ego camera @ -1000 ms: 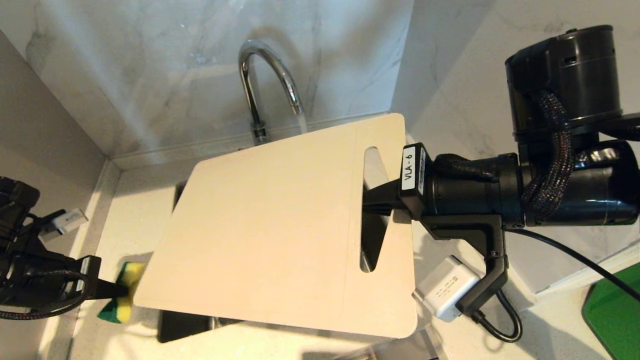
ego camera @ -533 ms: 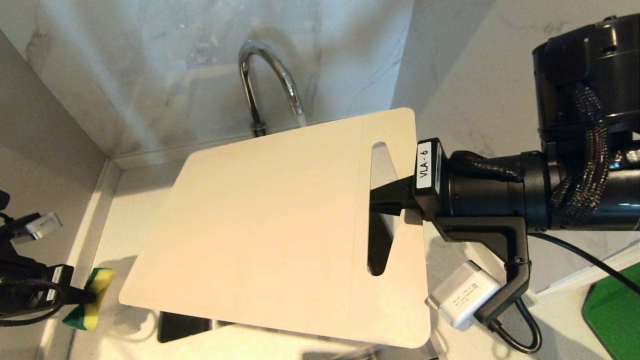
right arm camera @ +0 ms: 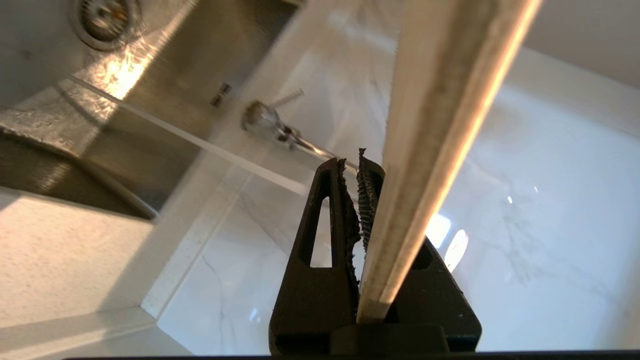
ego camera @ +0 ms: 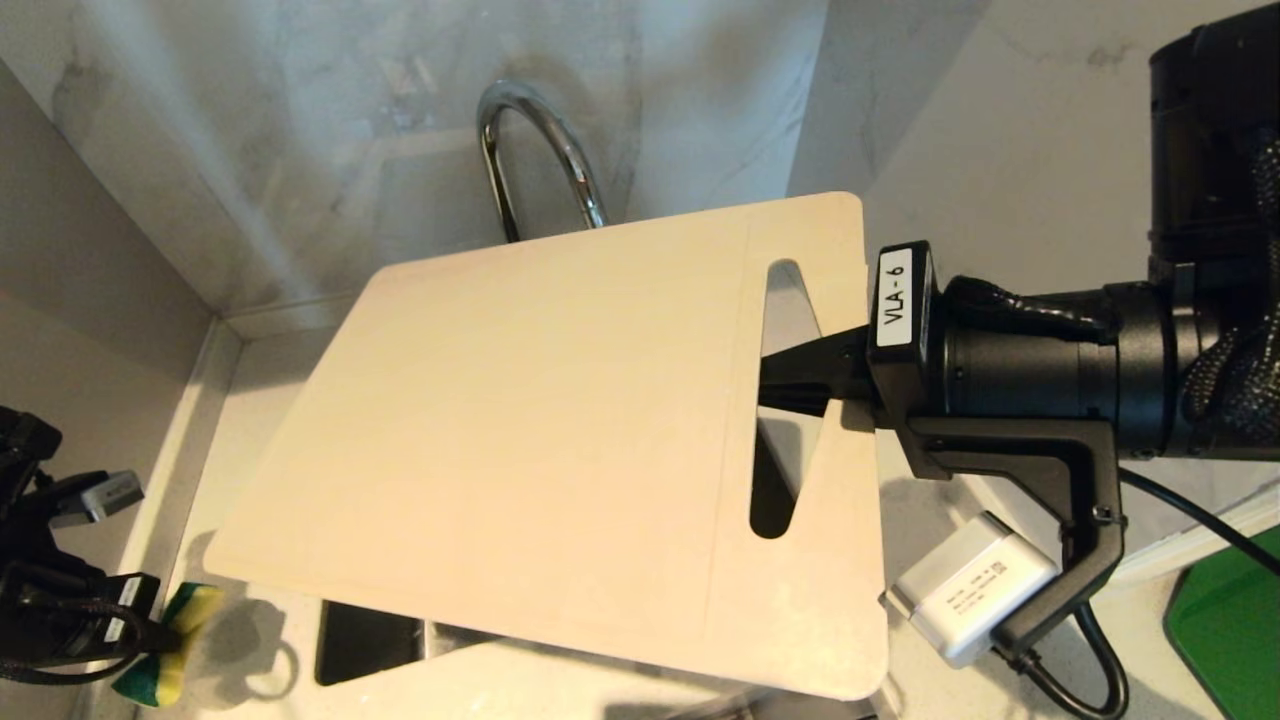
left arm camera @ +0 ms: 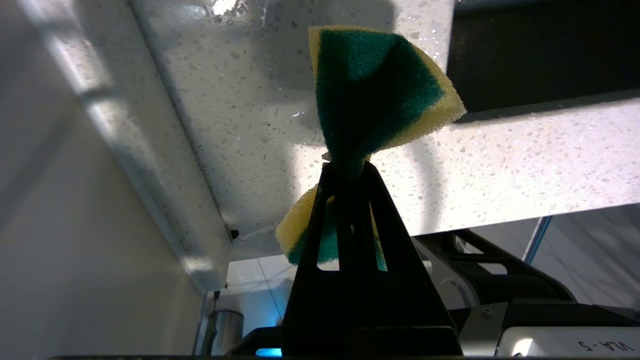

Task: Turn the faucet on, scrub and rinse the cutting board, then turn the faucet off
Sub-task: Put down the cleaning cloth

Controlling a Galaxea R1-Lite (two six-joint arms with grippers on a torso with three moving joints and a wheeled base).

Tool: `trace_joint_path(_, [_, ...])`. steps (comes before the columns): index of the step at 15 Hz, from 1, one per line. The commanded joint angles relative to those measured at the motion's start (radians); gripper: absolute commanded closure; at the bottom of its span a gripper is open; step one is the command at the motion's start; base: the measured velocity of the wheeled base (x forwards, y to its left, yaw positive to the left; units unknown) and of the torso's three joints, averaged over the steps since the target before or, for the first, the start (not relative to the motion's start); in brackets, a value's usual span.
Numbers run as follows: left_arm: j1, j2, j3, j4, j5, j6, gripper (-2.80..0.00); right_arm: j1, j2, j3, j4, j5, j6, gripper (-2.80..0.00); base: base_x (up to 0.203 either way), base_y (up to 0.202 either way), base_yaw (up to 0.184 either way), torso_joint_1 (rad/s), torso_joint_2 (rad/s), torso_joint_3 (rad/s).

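The right gripper [ego camera: 790, 385] pinches the cutting board [ego camera: 540, 440] above the sink [right arm camera: 75, 75], while the left gripper [ego camera: 160, 635] squeezes a sponge [left arm camera: 372, 90] beside it.

In the head view the cutting board [ego camera: 540, 440] covers the base of the faucet [ego camera: 545, 150] and most of the sink [ego camera: 365, 645]; only a dark corner of the sink shows at 7 o'clock. The left claw [ego camera: 150, 635] is cut by the left edge. A green thing [ego camera: 1235, 625] at 4 o'clock is cut off. In the right wrist view the faucet [right arm camera: 265, 122] is blurred.
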Motion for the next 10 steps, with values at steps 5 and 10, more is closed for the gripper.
trace_joint_path(5, [-0.001,0.140,-0.013,-0.082,0.019,-0.011,0.00,0.000,-0.005,0.010,-0.004,0.005,-0.010,0.00,0.000,0.000,0.000,0.000,0.00,0.000])
trace_joint_path(10, [-0.009,0.223,-0.115,-0.132,0.107,-0.077,0.00,0.000,-0.007,0.028,-0.005,0.003,-0.012,0.00,0.000,0.000,0.000,0.000,0.00,0.000])
